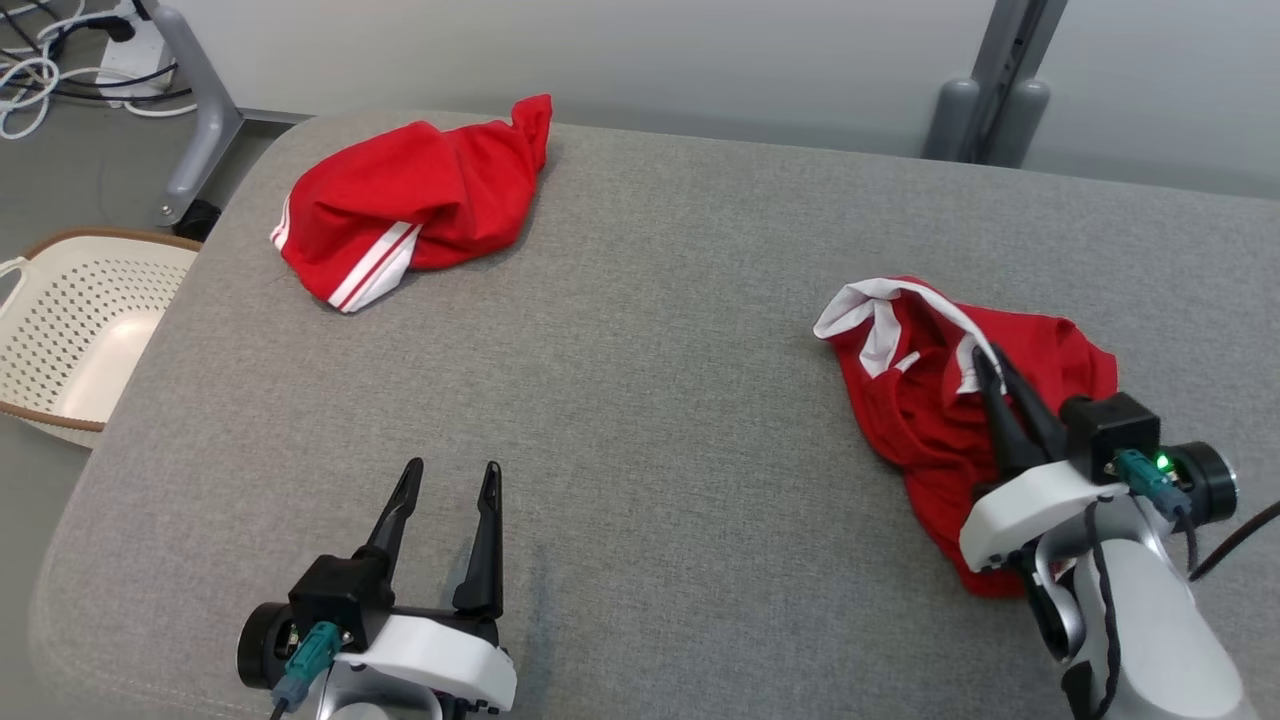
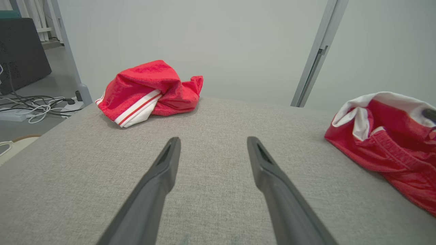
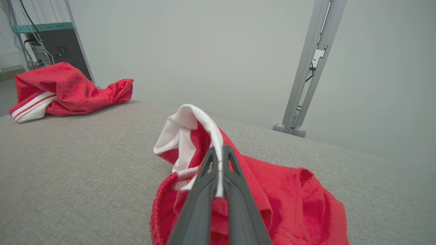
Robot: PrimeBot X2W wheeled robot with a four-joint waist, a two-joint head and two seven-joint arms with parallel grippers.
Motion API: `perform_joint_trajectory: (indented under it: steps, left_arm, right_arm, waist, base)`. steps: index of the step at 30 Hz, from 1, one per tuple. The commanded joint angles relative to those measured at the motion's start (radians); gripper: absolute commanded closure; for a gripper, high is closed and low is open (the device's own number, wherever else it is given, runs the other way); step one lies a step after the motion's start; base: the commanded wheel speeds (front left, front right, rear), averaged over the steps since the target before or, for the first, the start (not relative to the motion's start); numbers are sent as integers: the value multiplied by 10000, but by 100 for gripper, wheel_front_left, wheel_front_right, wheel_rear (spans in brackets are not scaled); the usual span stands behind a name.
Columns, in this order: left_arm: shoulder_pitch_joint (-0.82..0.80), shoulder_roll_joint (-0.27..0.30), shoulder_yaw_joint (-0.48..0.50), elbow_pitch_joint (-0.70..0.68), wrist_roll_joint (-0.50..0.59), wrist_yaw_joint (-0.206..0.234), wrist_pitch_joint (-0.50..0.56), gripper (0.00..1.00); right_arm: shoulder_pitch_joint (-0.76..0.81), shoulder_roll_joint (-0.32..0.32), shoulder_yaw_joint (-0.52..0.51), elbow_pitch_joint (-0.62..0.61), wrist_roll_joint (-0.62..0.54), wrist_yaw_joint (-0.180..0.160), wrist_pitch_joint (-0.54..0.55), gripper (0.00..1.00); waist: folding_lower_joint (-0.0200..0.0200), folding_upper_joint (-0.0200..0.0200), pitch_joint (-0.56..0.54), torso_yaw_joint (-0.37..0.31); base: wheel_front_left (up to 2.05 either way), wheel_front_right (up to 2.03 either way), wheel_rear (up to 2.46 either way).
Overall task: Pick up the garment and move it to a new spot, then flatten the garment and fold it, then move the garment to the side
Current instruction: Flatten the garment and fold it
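A crumpled red garment (image 1: 935,400) with white trim lies at the right of the grey table (image 1: 640,400). My right gripper (image 1: 990,362) is shut on its white edge; in the right wrist view the white band (image 3: 218,160) is pinched between the fingertips, with the garment (image 3: 272,197) bunched beneath. The left wrist view has the same garment (image 2: 391,143) at its right. My left gripper (image 1: 452,475) hangs open over bare table at the lower left, holding nothing, its two fingers (image 2: 163,170) well apart.
A second red garment with white stripes (image 1: 410,200) lies bunched at the far left of the table, also in view from both wrists (image 2: 150,90) (image 3: 64,90). A cream perforated basket (image 1: 70,330) stands on the floor left of the table. Cables (image 1: 40,70) lie beyond.
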Motion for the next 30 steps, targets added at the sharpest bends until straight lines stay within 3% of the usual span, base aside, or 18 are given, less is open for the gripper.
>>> perform_joint_trajectory:
  steps: [1,9,19,23,24,25,26,27,30]
  left_arm:
    - [0,33,22,-28,-26,44,-20,0]
    - [-123,38,-59,-40,-41,23,-20,0]
    - [-293,35,-33,-29,-5,-48,-20,0]
    - [-356,36,26,-38,32,-81,-20,0]
    - [-378,36,47,-46,54,-82,-20,0]
    - [-390,35,63,-53,73,-78,-20,0]
    - [-396,32,75,-53,83,-76,-20,0]
    - [-395,32,84,-48,117,-73,-20,0]
    - [-401,36,99,-20,154,-81,-20,0]
  right_arm:
    - [-155,-81,-241,-112,-185,1,-5,100]
    - [-1163,-774,-1714,176,-1677,1,-5,100]
    - [-2067,-2272,-2761,1817,-2246,1,379,100]
    - [-2259,-2527,-3088,2401,-2424,1,319,100]
    - [-2312,-2564,-3150,2500,-2472,1,273,83]
    - [-2343,-2585,-3238,2582,-2509,1,229,56]
    - [-2361,-2569,-3299,2661,-2560,1,208,5]
    - [-2374,-2520,-3352,2749,-2612,1,157,0]
    - [-2357,-2347,-3452,2886,-2685,1,65,0]
  waist:
    - [0,0,16,-132]
    - [0,0,146,-436]
    - [0,0,443,-276]
    - [0,0,585,-261]
    - [0,0,613,-276]
    - [0,0,635,-303]
    - [0,0,651,-335]
    - [0,0,659,-374]
    - [0,0,632,-511]
  base:
    - [0,0,0]
    - [0,0,0]
    - [0,0,0]
    - [0,0,0]
    - [0,0,0]
    - [0,0,0]
    - [0,0,0]
    - [0,0,0]
    - [0,0,0]
